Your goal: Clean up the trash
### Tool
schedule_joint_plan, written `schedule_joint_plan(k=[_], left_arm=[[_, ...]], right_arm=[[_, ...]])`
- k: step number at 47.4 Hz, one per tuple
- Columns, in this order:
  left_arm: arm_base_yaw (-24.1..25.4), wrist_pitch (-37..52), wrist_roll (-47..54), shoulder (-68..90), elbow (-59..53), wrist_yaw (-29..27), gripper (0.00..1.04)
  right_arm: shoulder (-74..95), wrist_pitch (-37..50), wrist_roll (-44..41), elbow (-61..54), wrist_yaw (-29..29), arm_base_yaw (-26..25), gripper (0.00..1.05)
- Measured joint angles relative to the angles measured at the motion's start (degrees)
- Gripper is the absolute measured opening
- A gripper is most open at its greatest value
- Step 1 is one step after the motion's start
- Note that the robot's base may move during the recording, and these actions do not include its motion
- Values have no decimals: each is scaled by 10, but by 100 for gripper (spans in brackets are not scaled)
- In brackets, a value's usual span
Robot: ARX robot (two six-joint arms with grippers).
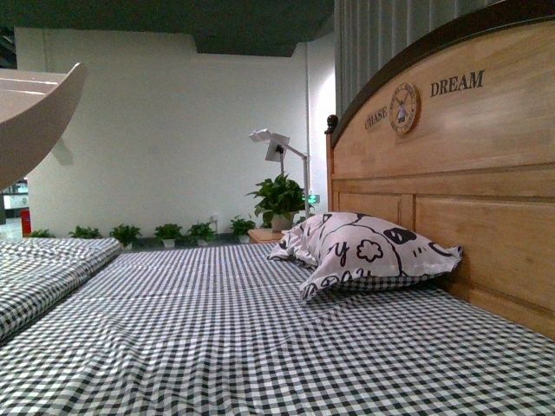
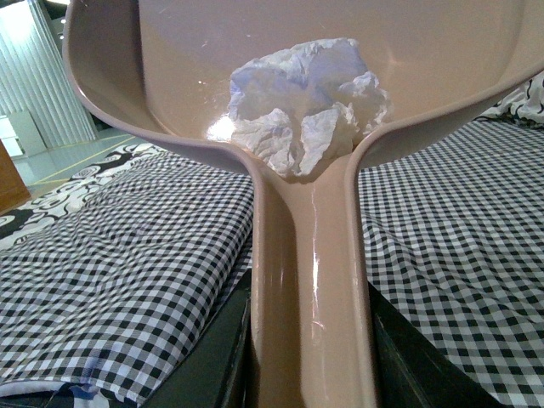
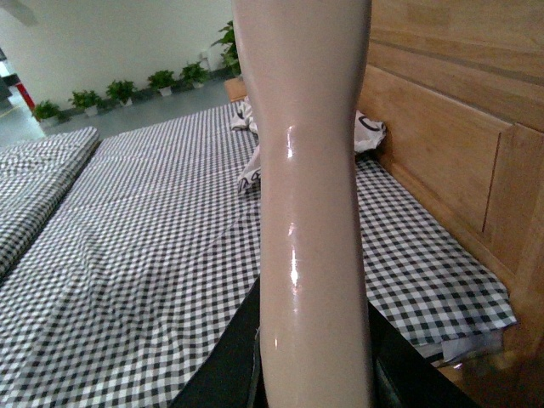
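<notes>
The trash [image 2: 302, 98], a crumpled white wad of paper, lies inside the pan of the beige-pink dustpan [image 2: 170, 76], at the neck where the handle begins. My left gripper [image 2: 310, 374] is shut on the dustpan's handle and holds it raised above the bed. The dustpan's edge also shows at the upper left of the front view [image 1: 35, 108]. My right gripper [image 3: 314, 374] is shut on the beige-pink brush handle [image 3: 310, 170], which stands upright above the bed. The brush head is out of view.
The bed has a black-and-white checked sheet [image 1: 225, 329]. A black-and-white patterned pillow [image 1: 364, 251] lies against the wooden headboard [image 1: 468, 173] on the right. A folded checked quilt [image 1: 43, 269] is on the bed at the left. Potted plants [image 1: 277, 199] line the far wall.
</notes>
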Motion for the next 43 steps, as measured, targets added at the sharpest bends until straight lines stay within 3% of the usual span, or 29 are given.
schedule_joint_plan(k=[43], left_arm=[[-1, 0, 0, 0, 0, -1, 28]], right_arm=[[0, 0, -2, 0, 1, 0, 19]])
